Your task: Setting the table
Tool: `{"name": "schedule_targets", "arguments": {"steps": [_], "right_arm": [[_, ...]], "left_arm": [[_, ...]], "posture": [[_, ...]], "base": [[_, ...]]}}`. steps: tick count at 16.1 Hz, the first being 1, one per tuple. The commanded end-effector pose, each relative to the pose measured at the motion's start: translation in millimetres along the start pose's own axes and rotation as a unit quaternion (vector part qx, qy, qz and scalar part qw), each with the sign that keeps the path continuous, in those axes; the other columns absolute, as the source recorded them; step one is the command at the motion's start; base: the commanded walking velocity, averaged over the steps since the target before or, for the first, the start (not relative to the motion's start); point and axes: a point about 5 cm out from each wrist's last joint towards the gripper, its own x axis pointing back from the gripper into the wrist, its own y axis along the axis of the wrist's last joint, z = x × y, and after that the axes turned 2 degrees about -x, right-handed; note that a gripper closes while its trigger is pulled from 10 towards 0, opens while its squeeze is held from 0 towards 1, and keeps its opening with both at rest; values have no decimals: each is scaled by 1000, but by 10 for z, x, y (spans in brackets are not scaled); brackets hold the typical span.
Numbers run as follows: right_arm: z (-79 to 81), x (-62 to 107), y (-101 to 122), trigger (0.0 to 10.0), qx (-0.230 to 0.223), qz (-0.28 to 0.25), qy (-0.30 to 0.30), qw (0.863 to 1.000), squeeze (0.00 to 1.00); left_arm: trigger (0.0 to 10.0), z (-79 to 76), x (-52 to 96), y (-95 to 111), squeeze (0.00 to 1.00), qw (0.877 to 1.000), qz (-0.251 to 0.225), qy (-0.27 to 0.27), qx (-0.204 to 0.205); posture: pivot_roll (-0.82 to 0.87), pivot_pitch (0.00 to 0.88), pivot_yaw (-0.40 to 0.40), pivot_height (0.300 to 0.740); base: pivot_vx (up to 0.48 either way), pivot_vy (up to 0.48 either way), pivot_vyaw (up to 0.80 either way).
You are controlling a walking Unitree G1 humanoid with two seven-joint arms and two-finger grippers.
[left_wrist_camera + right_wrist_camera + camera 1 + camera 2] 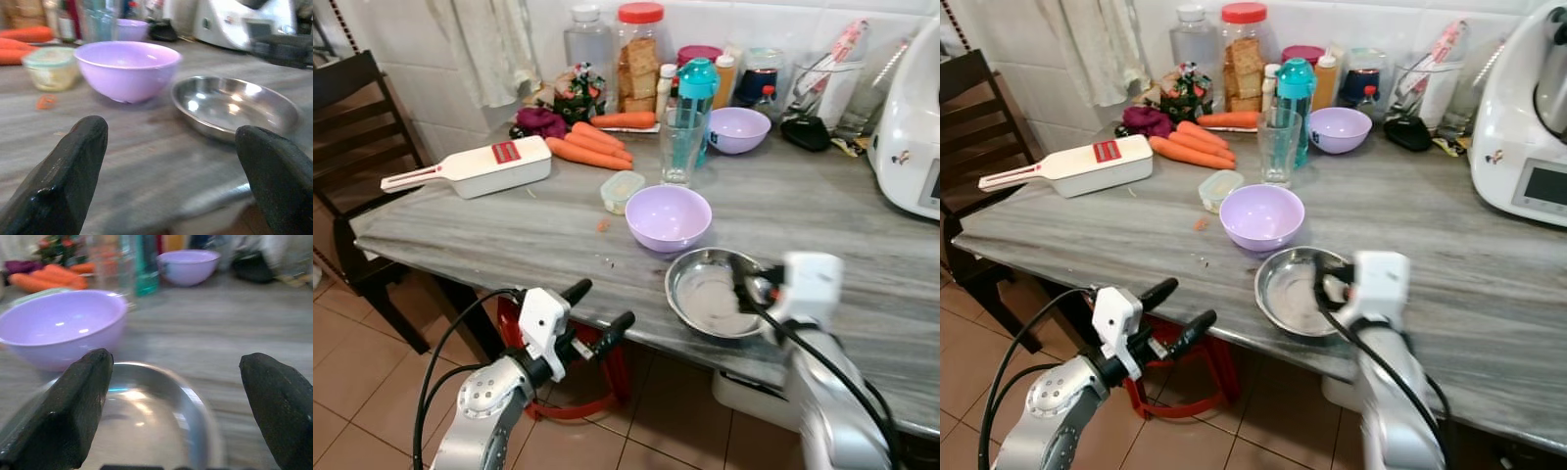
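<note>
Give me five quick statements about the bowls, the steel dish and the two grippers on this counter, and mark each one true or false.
1. The steel dish sits near the counter's front edge. True.
2. Both purple bowls stand side by side. False: the near purple bowl is next to the steel dish, and the far purple bowl is back among the bottles.
3. The right gripper is over the steel dish with its fingers spread apart. True.
4. The left gripper is clamped on the near purple bowl. False: it is open, below the counter's front edge, holding nothing.
5. The carrots lie inside the steel dish. False: they lie on the counter at the back left.
</note>
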Motion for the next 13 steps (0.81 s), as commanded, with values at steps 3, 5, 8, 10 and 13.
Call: {"name": "schedule_targets", "arguments": {"steps": [3, 5, 8, 10, 13], "right_arm": [[-146, 155, 64, 10000, 23, -38, -44, 998, 0], [-208, 216, 34, 10000, 32, -37, -69, 996, 0], [-215, 306, -9, 10000, 22, -46, -59, 997, 0], [-268, 370, -78, 10000, -6, -34, -76, 996, 0], [-312, 429, -124, 10000, 15, -25, -84, 996, 0]], "left_arm": [[10000, 302, 63, -31, 0, 992, 8, 127, 2], [10000, 390, 107, -34, 0, 986, 11, 168, -15], [10000, 453, 172, -57, 0, 976, 18, 216, -25], [10000, 439, 209, -109, 0, 970, 28, 239, -29], [10000, 428, 190, -159, 0, 966, 38, 255, -20]], "posture": [[0, 0, 27, 740], [-1, 0, 25, 740], [-12, 0, 25, 740], [-15, 0, 16, 740], [-33, 0, 25, 740]], "base": [[0, 0, 0], [0, 0, 0], [0, 0, 0], [0, 0, 0], [0, 0, 0]]}}
